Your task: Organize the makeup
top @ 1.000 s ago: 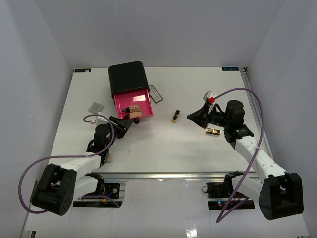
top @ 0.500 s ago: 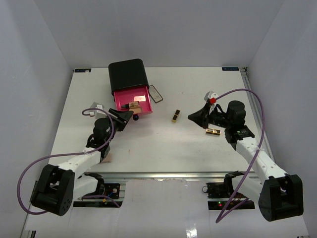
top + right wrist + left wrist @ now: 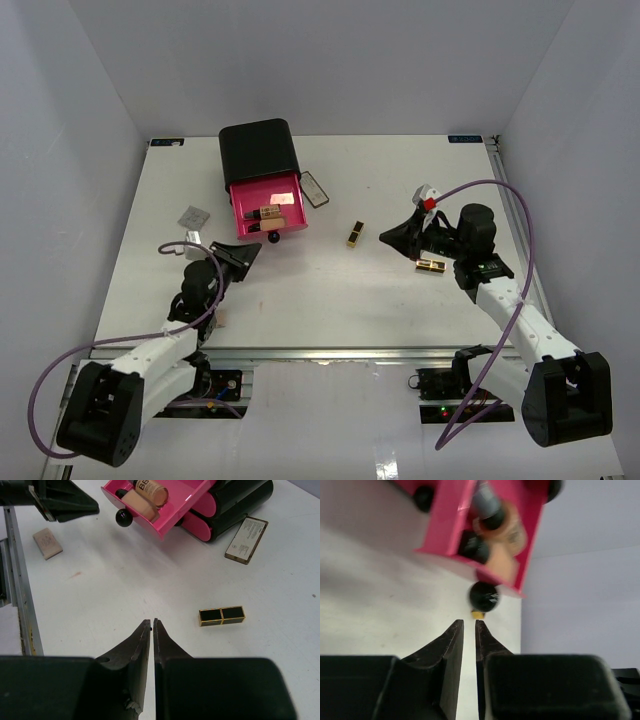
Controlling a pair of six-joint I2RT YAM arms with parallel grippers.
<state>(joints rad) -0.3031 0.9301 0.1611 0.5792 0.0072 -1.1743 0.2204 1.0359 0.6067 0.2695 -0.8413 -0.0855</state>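
Moved: left gripper (image 3: 468, 624) has backed away from the knob (image 3: 483, 596) since a second ago; black box and pink drawer (image 3: 266, 206) have both slid back a little, drawer still partly open
Foundation bottles (image 3: 146, 497): two, lying side by side in the open drawer; dark caps toward the drawer's left end
Lipsticks: one (image 3: 222, 615) lying flat on the table, in the open between drawer and right gripper; a second (image 3: 431, 265) lying just beside the right arm's wrist
Compact (image 3: 246, 539): flat on the table, just right of the box
Grey palette (image 3: 193, 216): on the table left of the drawer, apart from it
Pad (image 3: 47, 543): flat on the table beside the left arm
Left gripper: jaws almost together, thin slit only; holding nothing; tips point at the knob, short of it
Right gripper (image 3: 151, 623): jaws nearly together; holding nothing; above the bare table (image 3: 330, 290), near the first lipstick, not touching
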